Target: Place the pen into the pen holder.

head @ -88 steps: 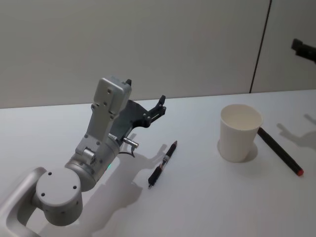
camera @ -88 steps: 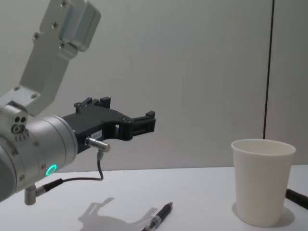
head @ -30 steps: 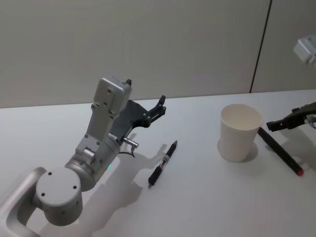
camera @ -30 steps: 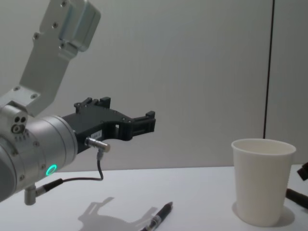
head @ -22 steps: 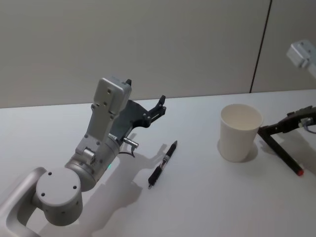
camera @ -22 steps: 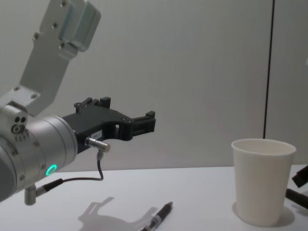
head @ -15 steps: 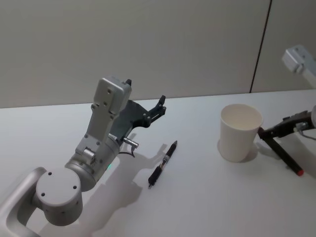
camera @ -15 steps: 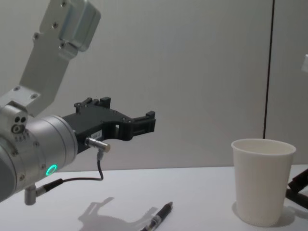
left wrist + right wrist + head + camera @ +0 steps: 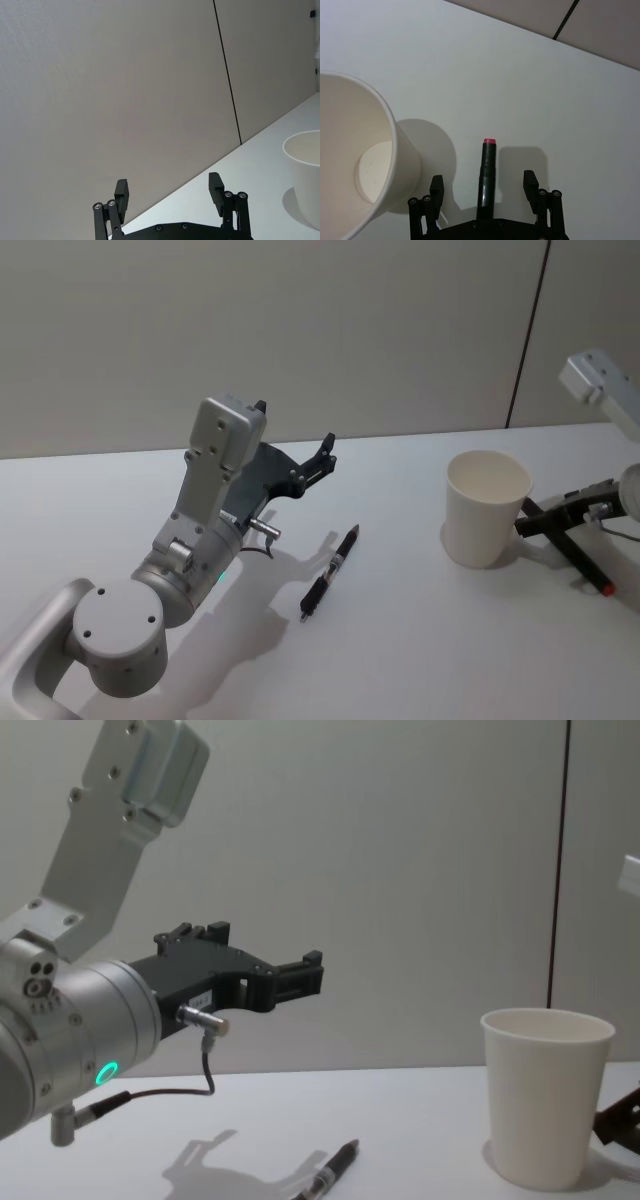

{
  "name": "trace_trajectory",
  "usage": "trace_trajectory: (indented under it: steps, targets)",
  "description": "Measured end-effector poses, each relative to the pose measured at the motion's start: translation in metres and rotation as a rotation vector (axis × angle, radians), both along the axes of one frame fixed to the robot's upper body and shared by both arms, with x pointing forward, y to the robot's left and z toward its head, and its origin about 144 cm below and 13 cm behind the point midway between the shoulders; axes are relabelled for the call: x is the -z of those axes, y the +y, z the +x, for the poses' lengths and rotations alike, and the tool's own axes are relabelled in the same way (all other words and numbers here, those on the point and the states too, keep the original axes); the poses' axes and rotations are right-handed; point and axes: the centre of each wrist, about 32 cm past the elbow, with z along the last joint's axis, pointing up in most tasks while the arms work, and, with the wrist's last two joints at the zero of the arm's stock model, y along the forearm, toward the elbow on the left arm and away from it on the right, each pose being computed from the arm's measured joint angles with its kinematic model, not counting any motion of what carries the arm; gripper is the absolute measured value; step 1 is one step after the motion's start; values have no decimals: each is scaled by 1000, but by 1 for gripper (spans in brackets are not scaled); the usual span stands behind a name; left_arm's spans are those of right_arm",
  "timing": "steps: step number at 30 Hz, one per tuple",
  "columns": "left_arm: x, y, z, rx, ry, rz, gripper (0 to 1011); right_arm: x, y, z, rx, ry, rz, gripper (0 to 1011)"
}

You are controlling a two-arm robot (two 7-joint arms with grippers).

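Note:
The pen holder (image 9: 483, 535) is a white paper cup standing upright right of centre on the table. A black pen with a red end (image 9: 578, 554) lies just right of it. My right gripper (image 9: 530, 523) is open and low over that pen's near-cup end. In the right wrist view the right gripper (image 9: 483, 181) straddles the pen (image 9: 488, 152) with gaps on both sides, and the cup (image 9: 404, 162) is close beside it. A second black pen (image 9: 330, 573) lies at the table's centre. My left gripper (image 9: 293, 426) hangs open and empty above the table at the left.
The white table (image 9: 430, 650) ends at a grey wall behind. The left arm's large silver body (image 9: 190, 550) rises from the front left. In the chest view the right edge cuts off most of the right gripper (image 9: 618, 1120).
My right gripper has come in from the right edge, dropped and moved left to the red-ended pen beside the cup. The left arm, cup and both pens have not moved.

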Motion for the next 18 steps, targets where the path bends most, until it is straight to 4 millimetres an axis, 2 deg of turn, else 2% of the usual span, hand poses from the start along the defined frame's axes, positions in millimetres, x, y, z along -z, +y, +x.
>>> trace_trajectory:
  steps: [18]
  targets:
    - [0,0,0,0,0,0,1001,8,2,-1,18,8,6,1002]
